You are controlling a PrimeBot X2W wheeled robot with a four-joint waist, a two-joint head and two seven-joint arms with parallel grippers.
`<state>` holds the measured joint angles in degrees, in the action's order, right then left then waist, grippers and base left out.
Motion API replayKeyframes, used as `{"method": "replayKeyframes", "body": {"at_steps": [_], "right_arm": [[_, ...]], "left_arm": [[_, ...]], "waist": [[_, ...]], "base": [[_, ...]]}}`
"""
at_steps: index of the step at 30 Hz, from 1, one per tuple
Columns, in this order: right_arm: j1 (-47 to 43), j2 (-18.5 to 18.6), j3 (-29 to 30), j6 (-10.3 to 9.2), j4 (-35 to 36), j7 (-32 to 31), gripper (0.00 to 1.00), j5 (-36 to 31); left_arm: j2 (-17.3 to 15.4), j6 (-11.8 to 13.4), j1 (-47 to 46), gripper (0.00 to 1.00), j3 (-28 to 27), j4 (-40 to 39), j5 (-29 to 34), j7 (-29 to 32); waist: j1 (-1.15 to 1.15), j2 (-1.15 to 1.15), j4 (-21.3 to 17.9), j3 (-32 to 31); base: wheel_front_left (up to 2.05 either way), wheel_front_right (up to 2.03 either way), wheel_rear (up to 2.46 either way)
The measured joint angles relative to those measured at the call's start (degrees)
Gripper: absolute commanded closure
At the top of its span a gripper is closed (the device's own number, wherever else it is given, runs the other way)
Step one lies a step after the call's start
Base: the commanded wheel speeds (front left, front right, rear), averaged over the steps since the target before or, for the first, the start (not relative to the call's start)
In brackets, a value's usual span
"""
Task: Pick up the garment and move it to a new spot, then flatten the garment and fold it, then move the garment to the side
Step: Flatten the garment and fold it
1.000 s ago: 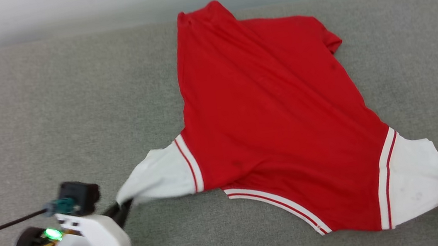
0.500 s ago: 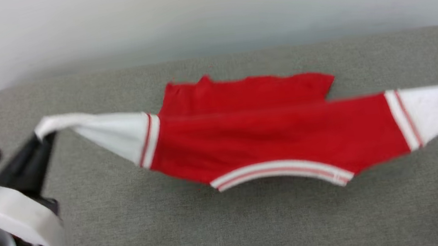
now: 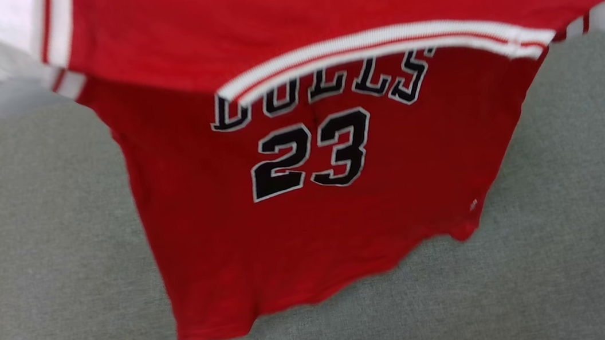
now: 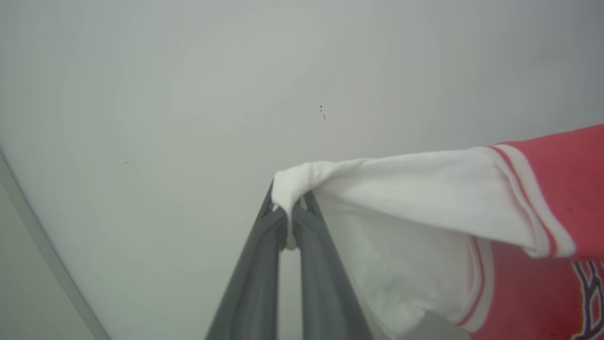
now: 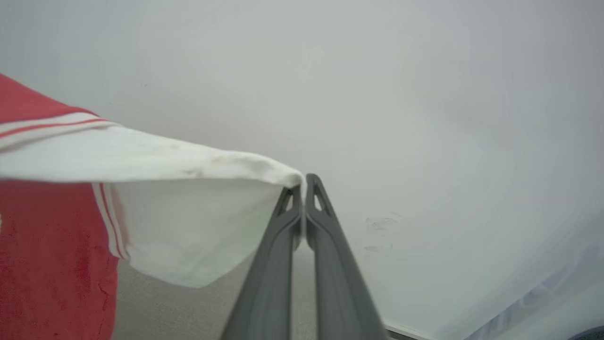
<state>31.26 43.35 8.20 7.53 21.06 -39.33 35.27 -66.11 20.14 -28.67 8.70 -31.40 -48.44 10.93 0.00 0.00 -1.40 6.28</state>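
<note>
The garment (image 3: 308,215), a red jersey with white sleeves, striped trim and black "23" lettering, hangs in the air above the grey cushion (image 3: 30,255), its lower hem near the surface. In the left wrist view my left gripper (image 4: 289,208) is shut on the tip of one white sleeve (image 4: 401,189), which stretches away to the right. My right gripper (image 5: 303,189) is shut on the tip of the other white sleeve (image 5: 188,208), which stretches to the left in the right wrist view. The garment's body (image 4: 557,264) hangs below between them.
A pale wall (image 4: 236,94) stands behind the grey cushion. The cushion's grey fabric (image 3: 599,185) spreads wide on both sides of the hanging garment and in front of it.
Both grippers have lifted the garment by its sleeves from lying flat on the cushion to hanging in the air. The head view has shifted, and the lettered front now faces it.
</note>
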Motion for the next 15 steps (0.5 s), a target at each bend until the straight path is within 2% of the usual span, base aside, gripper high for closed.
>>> {"method": "replayKeyframes", "body": {"at_steps": [6,11,15], "right_arm": [[13.4,1.2,-6.8,0.00,-4.7,1.4,1.00,-0.4],[24.8,0.6,-12.4,0.00,-10.2,2.5,1.00,-3.0],[33.4,-1.1,-16.8,0.00,-16.0,5.0,1.00,-5.8]], "left_arm": [[0.4,-2.2,-10.5,1.00,-0.9,4.0,-0.2,0.1],[0.4,-6.2,-21.3,1.00,1.5,9.3,1.4,1.7],[2.6,-9.8,-31.7,1.00,5.3,15.3,3.5,3.8]], "waist": [[0.00,0.00,-0.7,4.4],[0.00,0.00,-1.6,9.3],[0.01,0.00,-2.3,13.7]], "base": [[0.00,0.00,0.00],[0.00,0.00,0.00],[0.00,0.00,0.00]]}}
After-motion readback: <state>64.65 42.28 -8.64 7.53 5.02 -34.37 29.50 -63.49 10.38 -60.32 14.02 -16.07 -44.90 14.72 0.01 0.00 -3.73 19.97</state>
